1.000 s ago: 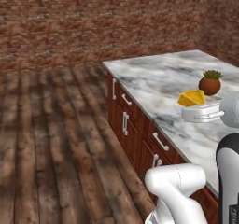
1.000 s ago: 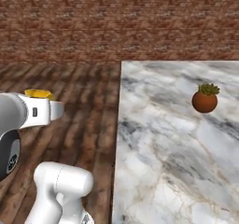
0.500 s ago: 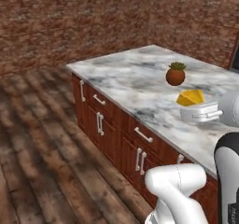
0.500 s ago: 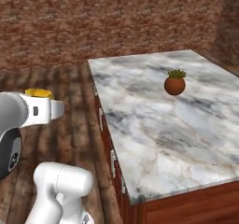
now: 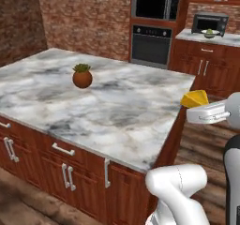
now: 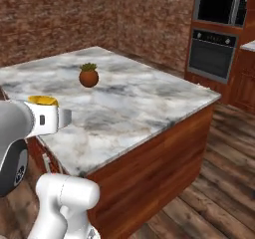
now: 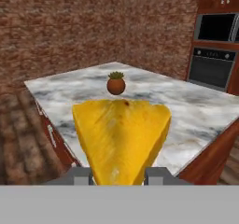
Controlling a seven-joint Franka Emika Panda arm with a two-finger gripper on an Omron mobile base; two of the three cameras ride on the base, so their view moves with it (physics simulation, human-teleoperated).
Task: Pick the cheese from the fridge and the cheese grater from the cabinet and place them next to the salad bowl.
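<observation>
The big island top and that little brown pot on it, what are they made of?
The island top looks like polished marble: white with grey swirly veins, though it could be an imitation. The brown pot looks like clay, matte reddish-brown and round, with a green plant on top. The fronts below look like reddish wood.

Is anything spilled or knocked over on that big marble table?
Nothing stands out. The potted plant stands upright on the marble island, with no spill around it. The cheese sits wedged between the jaws of the gripper, not dropped.

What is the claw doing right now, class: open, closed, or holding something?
Claw: closed on the cheese, a yellow wedge held between its two fingertips.
</observation>
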